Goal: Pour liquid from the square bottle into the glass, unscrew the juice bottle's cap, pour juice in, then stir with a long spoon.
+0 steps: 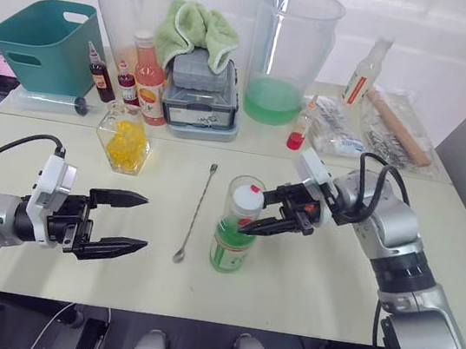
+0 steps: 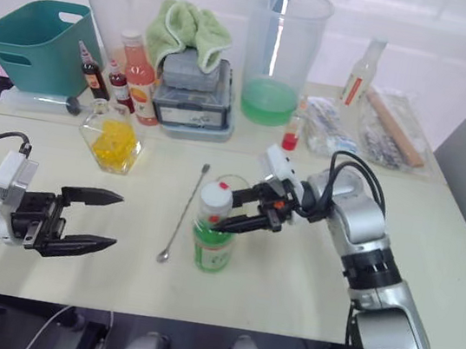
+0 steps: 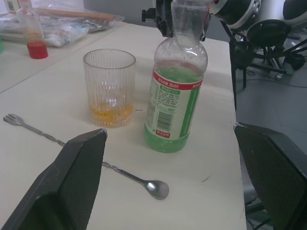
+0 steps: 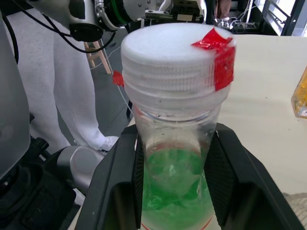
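**Right gripper on juice bottle neck, cap still on**

Left gripper (image 1: pixel 113 223) sits nearest, low over the near-left table (image 1: pixel 330 286), fingers spread wide, holding nothing. It points toward the middle of the table, well apart from the bottle.

Juice bottle (image 1: pixel 233 236) stands upright mid-table, green liquid in the lower part, green-and-white label. Cap (image 4: pixel 175 55) is white, screwed on, with a strip of red tape across its top and side.

Right gripper (image 1: pixel 273 209) comes in from the right. In the right wrist view its two fingers (image 4: pixel 120 177) sit either side of the neck just below the cap and press against it, closed on the bottle.

Glass (image 3: pixel 110 87) stands just behind the juice bottle, ribbed, with a shallow layer of yellow-orange liquid at the bottom.

Long spoon (image 1: pixel 196 213) lies flat on the table left of the bottle, bowl end nearer, forked end farther, touching neither gripper.

Square bottle (image 1: pixel 124 136) stands upright farther back on the left, yellow inside, well apart from both grippers.

Back row: teal basket (image 1: pixel 47 41), two big clear pitchers (image 1: pixel 291 51), orange-pink bottle with whitish cap (image 1: pixel 149 81), green cloth (image 1: pixel 198 29).
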You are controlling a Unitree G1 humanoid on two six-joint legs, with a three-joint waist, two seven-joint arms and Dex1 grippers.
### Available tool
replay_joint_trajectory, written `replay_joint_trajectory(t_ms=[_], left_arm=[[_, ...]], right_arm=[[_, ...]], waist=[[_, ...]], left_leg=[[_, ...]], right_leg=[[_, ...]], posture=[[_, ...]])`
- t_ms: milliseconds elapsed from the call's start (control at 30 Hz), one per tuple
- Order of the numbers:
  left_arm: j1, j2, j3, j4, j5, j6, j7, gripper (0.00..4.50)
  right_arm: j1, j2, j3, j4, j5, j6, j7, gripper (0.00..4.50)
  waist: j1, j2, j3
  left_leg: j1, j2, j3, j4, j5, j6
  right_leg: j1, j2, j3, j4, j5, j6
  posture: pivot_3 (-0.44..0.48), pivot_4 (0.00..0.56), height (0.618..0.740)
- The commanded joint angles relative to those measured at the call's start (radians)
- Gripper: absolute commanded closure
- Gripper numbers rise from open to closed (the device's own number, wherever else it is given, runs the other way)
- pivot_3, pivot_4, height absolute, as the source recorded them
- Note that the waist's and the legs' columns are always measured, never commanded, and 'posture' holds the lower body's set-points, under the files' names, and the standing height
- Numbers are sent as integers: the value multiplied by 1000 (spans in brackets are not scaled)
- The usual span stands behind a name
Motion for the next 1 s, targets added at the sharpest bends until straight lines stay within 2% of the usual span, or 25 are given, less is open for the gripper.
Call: replay_joint_trajectory(t_ms=[33,167,300,400,500,767,1000], left_arm=[[-30,-6,-15,13,-1,-26,-27,0],[-91,-26,-43,31,-19,-20,-39,0],[-135,-35,-58,51,-25,-16,-71,0],[-189,-45,-90,72,-14,-16,-89,0],[-235,-51,-122,93,-6,-4,-102,0],[-328,-54,-184,132,6,14,-111,0],[-335,-33,-184,118,9,27,-112,0]], right_arm=[[27,-4,-105,-171,91,97,-138,3260],[130,-21,-205,-399,198,249,-348,3260],[218,-5,-279,-564,243,315,-562,3260],[360,28,-277,-762,275,374,-760,3279],[435,45,-267,-851,270,405,-888,3314],[500,46,-230,-918,235,436,-1071,3315],[502,56,-194,-915,298,463,-1125,3315]], waist=[[-1,0,0],[1,0,0],[1,0,0],[1,-1,0],[1,-1,0],[-1,-1,0],[-1,-1,0]], left_leg=[[0,0,0,0,0,0],[-1,0,0,0,0,0],[-1,0,0,0,0,0],[0,0,0,0,0,0],[-1,0,-1,-1,0,0],[0,0,0,0,0,0],[-1,0,0,0,0,0]], right_leg=[[0,0,0,0,0,0],[0,0,0,0,0,0],[0,0,0,0,0,0],[0,0,0,0,-1,0],[-1,0,0,0,-1,0],[0,0,0,0,-1,0],[0,0,0,-1,-1,0]], posture=[[0,150,728],[0,150,728],[0,150,728],[0,150,728],[0,150,728],[0,150,728],[0,150,728]])
